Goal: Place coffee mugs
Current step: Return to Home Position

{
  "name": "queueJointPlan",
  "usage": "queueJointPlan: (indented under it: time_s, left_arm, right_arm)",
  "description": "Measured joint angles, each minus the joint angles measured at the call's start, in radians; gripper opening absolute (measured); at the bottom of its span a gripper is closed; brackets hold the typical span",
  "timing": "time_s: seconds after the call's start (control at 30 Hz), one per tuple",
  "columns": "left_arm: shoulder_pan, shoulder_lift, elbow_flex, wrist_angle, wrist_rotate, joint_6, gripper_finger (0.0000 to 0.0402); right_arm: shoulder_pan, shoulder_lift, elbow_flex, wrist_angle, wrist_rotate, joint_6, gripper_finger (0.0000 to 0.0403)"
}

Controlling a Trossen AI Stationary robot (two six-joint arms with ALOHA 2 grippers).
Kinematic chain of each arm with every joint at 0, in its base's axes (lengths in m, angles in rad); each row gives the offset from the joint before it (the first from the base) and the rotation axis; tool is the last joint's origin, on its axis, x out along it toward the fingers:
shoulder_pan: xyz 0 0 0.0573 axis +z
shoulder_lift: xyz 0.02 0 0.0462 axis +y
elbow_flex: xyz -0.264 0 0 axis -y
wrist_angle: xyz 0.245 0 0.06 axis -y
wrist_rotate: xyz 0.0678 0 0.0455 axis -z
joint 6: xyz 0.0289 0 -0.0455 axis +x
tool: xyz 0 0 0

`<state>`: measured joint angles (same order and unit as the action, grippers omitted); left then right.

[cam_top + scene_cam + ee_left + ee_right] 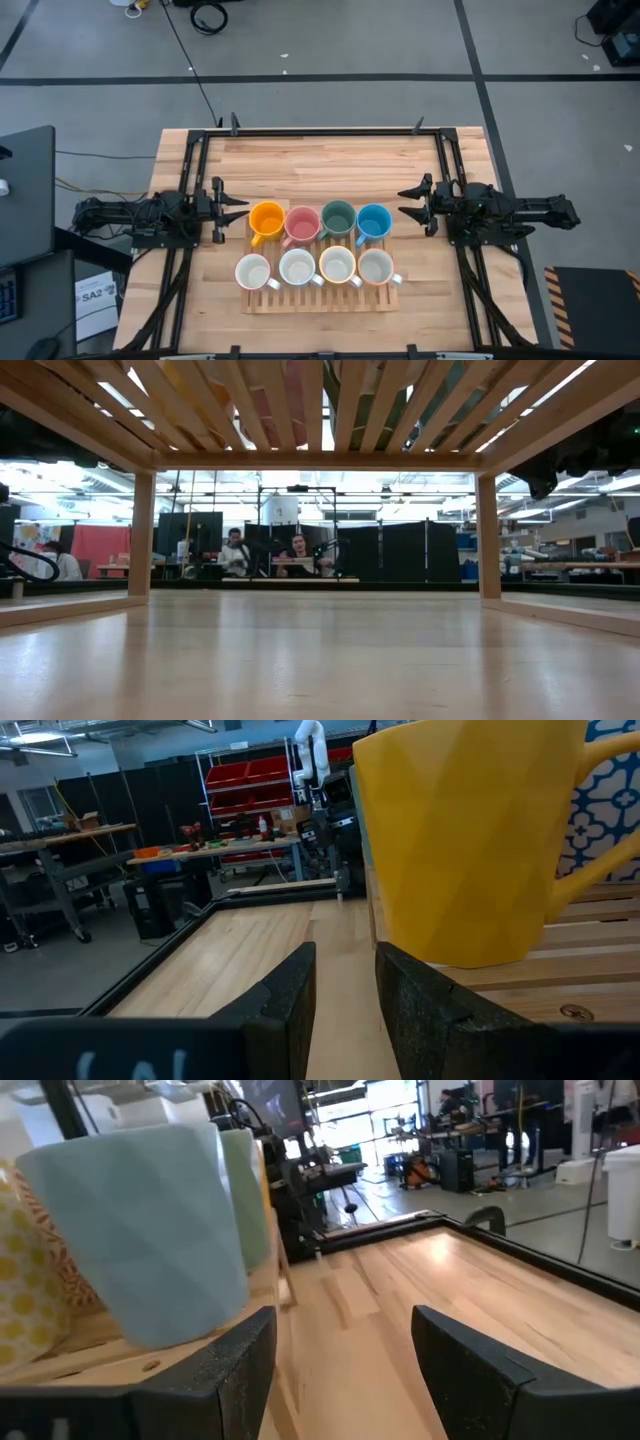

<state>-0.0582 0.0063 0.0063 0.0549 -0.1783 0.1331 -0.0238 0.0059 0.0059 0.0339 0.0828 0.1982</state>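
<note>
Eight coffee mugs stand upright on a slatted wooden rack (320,296) at mid-table. The far row is orange (266,219), pink (302,223), dark green (338,217) and blue (373,220). The near row holds several white or cream mugs (297,267). My left gripper (240,209) points level at the rack's left end, beside the orange mug (460,840), open by a narrow gap (345,955) and touching nothing. My right gripper (405,200) points level at the rack's right end, beside the blue mug (140,1230), about half open (345,1320) and touching nothing.
A black rail frame (320,131) borders the table. Bare wood (320,165) lies between the rack and the far edge. The low view looks under the rack's slats (320,410) between its legs (142,535). People sit beyond the table (290,555).
</note>
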Motion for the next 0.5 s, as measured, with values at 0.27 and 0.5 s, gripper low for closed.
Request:
queueJointPlan:
  time_s: [0.27, 0.5]
  left_arm:
    - [0.000, 0.000, 0.000, 0.000, 0.000, 0.000, 0.0114]
    - [0.000, 0.000, 0.000, 0.000, 0.000, 0.000, 0.0114]
  right_arm:
    - [0.000, 0.000, 0.000, -0.002, 0.005, -0.040, 0.0239]
    - [0.000, 0.000, 0.000, -0.002, 0.004, -0.070, 0.0239]
